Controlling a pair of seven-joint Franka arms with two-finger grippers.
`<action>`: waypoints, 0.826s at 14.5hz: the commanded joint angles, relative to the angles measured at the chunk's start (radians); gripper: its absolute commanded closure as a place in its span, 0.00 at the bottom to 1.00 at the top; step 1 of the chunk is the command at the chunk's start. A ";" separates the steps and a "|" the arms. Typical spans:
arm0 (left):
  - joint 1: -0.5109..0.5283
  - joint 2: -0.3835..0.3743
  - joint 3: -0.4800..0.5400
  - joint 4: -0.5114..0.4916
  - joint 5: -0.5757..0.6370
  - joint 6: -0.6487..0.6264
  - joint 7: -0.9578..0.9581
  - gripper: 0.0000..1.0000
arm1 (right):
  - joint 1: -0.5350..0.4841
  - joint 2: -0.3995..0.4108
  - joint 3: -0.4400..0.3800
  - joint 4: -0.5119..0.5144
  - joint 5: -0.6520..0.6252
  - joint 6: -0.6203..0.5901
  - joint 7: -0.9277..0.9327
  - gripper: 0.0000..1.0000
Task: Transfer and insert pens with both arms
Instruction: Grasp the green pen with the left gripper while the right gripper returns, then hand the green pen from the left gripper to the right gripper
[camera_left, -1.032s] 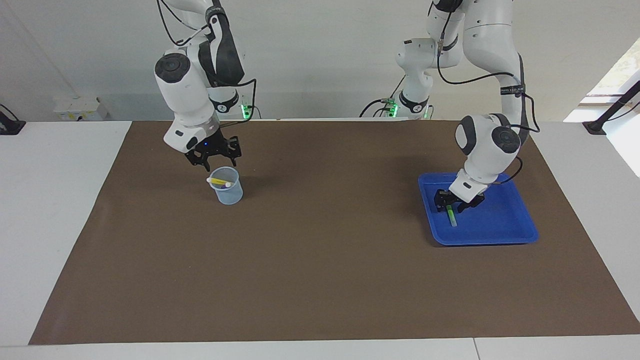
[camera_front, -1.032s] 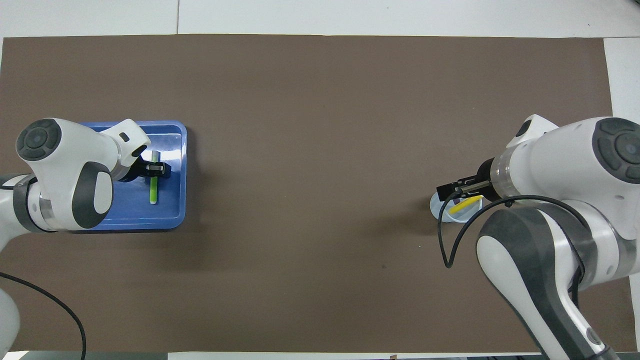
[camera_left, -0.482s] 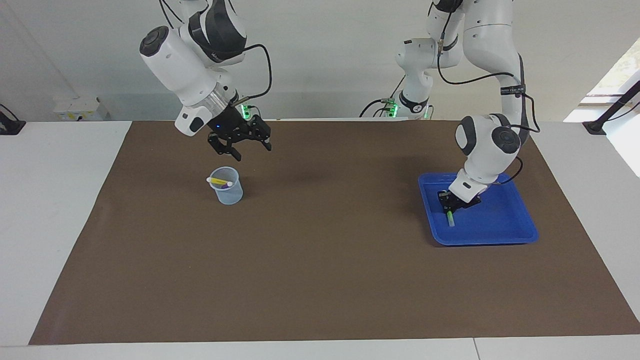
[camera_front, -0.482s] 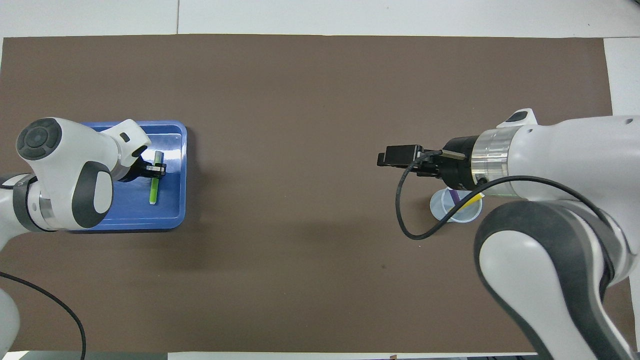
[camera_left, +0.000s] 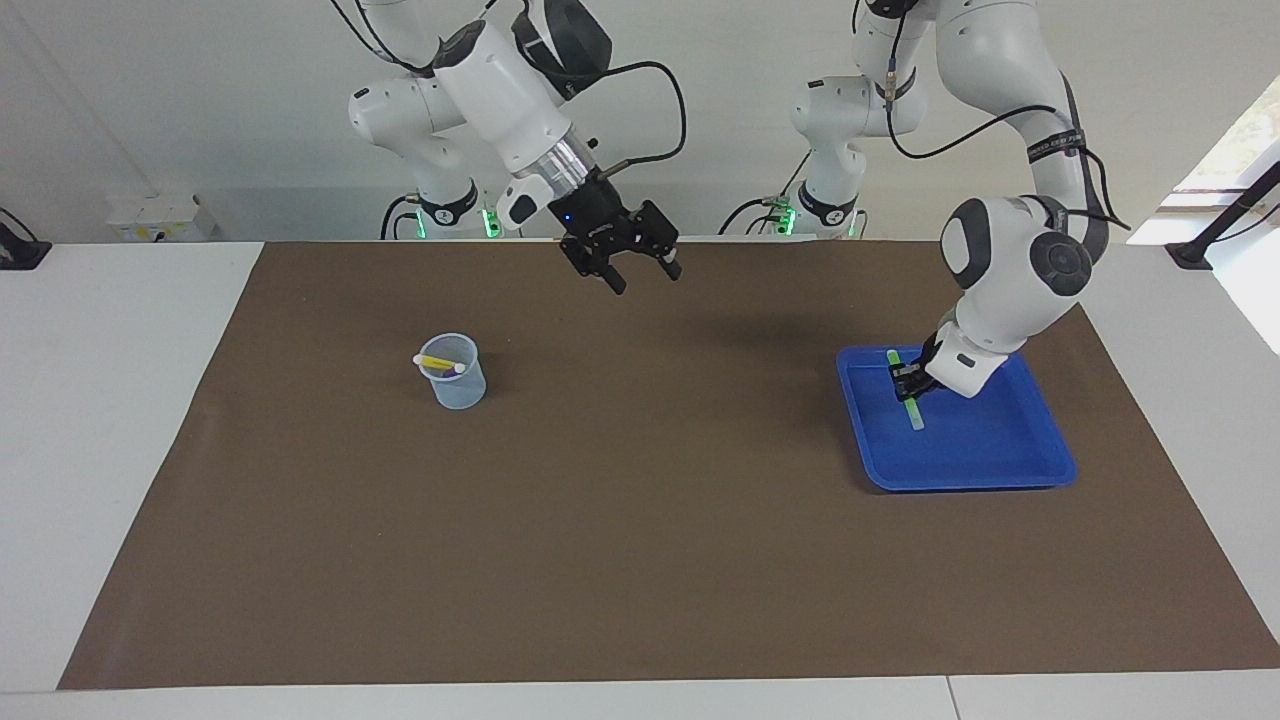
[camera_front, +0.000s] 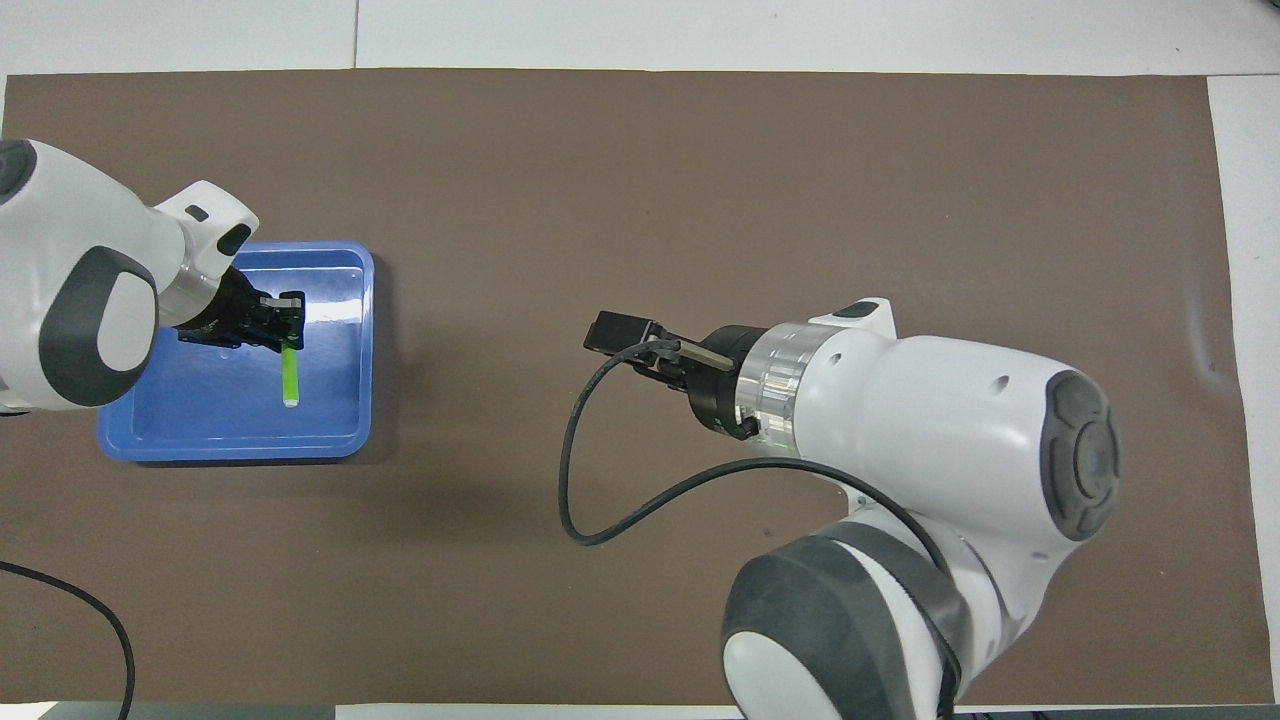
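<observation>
Facing view. We see the left pincer (camera_left: 908, 382) clamped on the green pen (camera_left: 905, 402) over the blue tray (camera_left: 1040, 470), at the left arm's end of the table (camera_left: 130, 420). The pen is tilted, its pale end pointing down toward the tray floor; we cannot tell whether that end touches the floor. The right pincer (camera_left: 643, 275) hangs in the air over the brown mat (camera_left: 640, 560), near the middle of the mat's edge nearest the robots, with its fingers (camera_left: 615, 282) apart and nothing between them. The clear cup (camera_left: 453, 373) stands on the mat toward the right arm's end, well apart from the right pincer. The yellow pen (camera_left: 438, 363) lies across its mouth, with a purple pen (camera_left: 450, 375) just visible inside.

Overhead view. We see the left pincer (camera_front: 287, 322) gripping the upper end of the green pen (camera_front: 290, 372) above the tray (camera_front: 345, 445). The right pincer (camera_front: 612, 335) is over bare mat (camera_front: 640, 180) near the middle. The right arm covers the cup here.
</observation>
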 joint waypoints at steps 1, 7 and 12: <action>-0.014 -0.056 0.004 0.040 -0.152 -0.134 -0.279 1.00 | 0.045 0.028 -0.004 -0.008 0.023 0.059 0.034 0.00; -0.082 -0.153 0.000 0.003 -0.417 -0.211 -0.818 1.00 | 0.079 0.053 -0.004 -0.006 0.023 0.113 0.111 0.00; -0.099 -0.216 0.000 -0.124 -0.648 -0.133 -0.913 1.00 | 0.120 0.069 -0.004 0.009 0.021 0.194 0.260 0.00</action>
